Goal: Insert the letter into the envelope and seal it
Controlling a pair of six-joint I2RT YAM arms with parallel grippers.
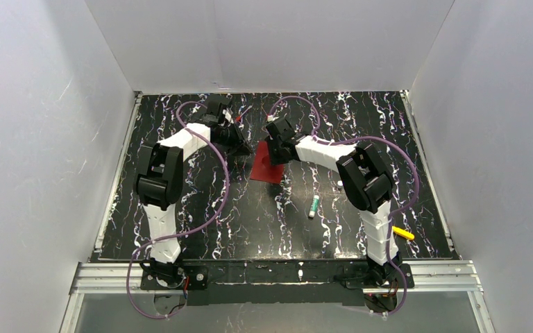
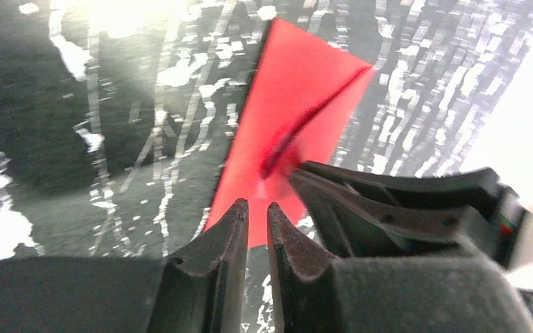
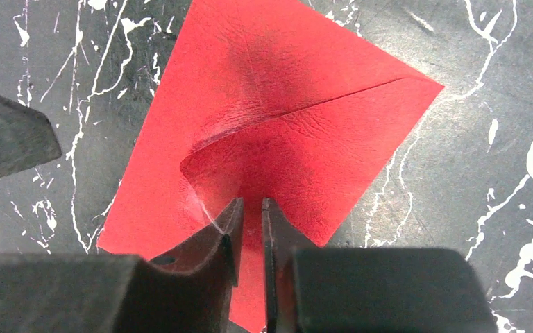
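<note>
Closest to the lens is the right claw (image 3: 250, 211), clenched almost fully, with only a thin slit between its two dark fingers (image 3: 216, 243). Its tips come down on the envelope (image 3: 284, 90), just where the red paper lifts in a curled ridge. Whether some paper is caught in the slit, I cannot tell. The left claw (image 2: 257, 215) is also clenched to a narrow gap, with nothing seen inside it, and it hangs at the envelope's edge, just beside the right claw. The envelope lies flat on the black tabletop (image 3: 500, 139) with white veins, near the middle and a little toward the far side, between both arms. A small white tube with a green end (image 1: 314, 207) lies well apart from it, toward the right arm. A yellow object (image 1: 402, 233) lies near the right edge.
</note>
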